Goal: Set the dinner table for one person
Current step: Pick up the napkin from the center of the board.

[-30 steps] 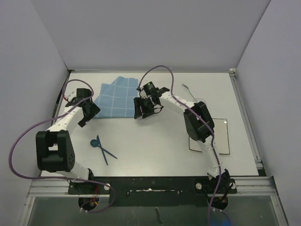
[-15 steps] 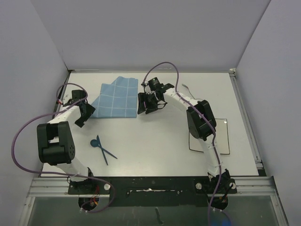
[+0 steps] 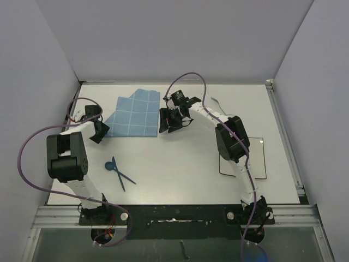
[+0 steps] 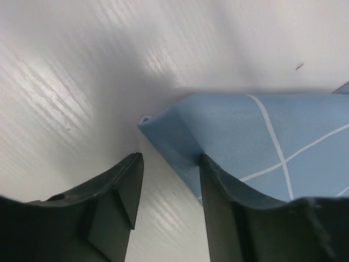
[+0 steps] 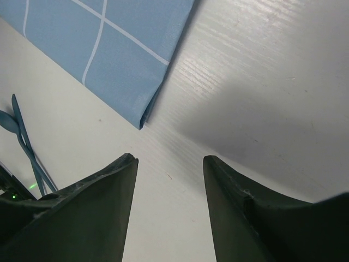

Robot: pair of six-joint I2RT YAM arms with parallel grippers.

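Dinner table (image 3: 180,158) = big white top filling the top view, black rail along its 6 o'clock edge, both arm bases bolted there

Blue gridded cloth mat (image 3: 135,114) lies flat on it toward 11 o'clock, its far edge looks folded or skewed

Left gripper (image 4: 169,161) is low at the mat's 8 o'clock corner, jaws apart. In the wrist view the corner tip sits just ahead of the gap, slightly raised, and the mat's edge runs in behind the right-hand finger; bare table shows between the fingers, so nothing is clamped

Right gripper (image 5: 170,158) hovers at the mat's 4 o'clock corner, jaws apart and holding nothing; the corner is just beside the fingers, a bit toward 9 o'clock

Blue spoon (image 3: 110,165) and a second thin blue utensil (image 3: 125,177), type unclear, lie touching at 8 o'clock of the table, well apart from the mat

Black-outlined square (image 3: 242,158) at 4 o'clock, partly under the right arm

Step, my read: two-arm pickup of the mat by its near corners, to reposition it as the place setting; cutlery not yet laid

Next move calls for each jaw pair to straddle its corner and pinch, right one shifting toward 9 o'clock first, then both lifting evenly so the mat doesn't bunch
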